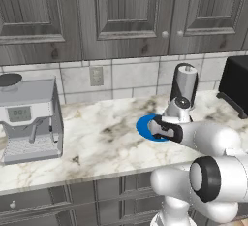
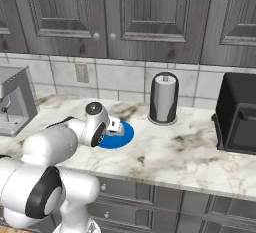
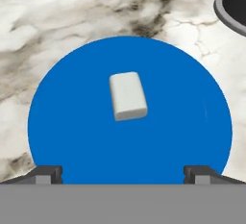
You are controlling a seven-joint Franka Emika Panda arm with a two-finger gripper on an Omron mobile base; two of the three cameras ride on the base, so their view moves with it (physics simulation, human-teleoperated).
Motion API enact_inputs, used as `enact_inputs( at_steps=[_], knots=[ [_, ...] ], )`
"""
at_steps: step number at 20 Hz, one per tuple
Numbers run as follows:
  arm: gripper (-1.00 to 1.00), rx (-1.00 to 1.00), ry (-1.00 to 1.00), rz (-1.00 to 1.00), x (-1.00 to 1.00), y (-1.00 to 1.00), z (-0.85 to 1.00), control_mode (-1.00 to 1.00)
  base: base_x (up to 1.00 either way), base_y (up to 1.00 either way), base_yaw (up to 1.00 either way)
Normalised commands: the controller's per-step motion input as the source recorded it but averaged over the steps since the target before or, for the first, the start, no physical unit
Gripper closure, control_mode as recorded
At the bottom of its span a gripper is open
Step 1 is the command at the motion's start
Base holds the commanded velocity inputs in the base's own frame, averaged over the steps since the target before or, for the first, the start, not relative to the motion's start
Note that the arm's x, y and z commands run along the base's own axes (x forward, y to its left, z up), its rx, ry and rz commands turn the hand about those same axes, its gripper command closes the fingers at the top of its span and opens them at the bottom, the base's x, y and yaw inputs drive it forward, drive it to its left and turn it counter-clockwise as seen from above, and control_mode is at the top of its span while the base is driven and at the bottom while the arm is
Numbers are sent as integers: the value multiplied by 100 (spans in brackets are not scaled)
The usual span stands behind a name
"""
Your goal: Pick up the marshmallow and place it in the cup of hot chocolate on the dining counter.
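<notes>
The gripper (image 3: 123, 172) hangs over the blue plate (image 3: 67, 136) with its fingertips (image 3: 45, 174) spread wide at the bottom corners of the hand view, which makes sense if it's lining up for a straight drop. The marshmallow (image 3: 128, 96) sits near the middle of the frame, lying on the plate, a bit above the gap between the tips and untouched. In the left base view the gripper (image 1: 156, 129) sits center-right over the plate (image 1: 143, 127). The paper towel holder (image 2: 163, 99) stands just behind, upper center of the right base view. I'd guess the grab comes next.
</notes>
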Motion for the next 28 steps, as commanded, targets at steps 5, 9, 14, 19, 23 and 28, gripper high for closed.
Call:
enact_inputs(
  at_steps=[5,9,14,19,23,28],
  knots=[
    [-100,0,0,0,20,0,-12,-100,0,0,0],
    [-100,0,7,0,12,0,0,-100,0,0,0],
    [-100,0,8,0,10,0,0,-100,0,0,0],
    [-100,0,0,0,3,0,0,-100,0,0,0],
    [-100,0,0,1,1,0,0,-100,0,0,0],
    [-100,0,0,2,12,0,-2,-100,0,0,0]
  ],
)
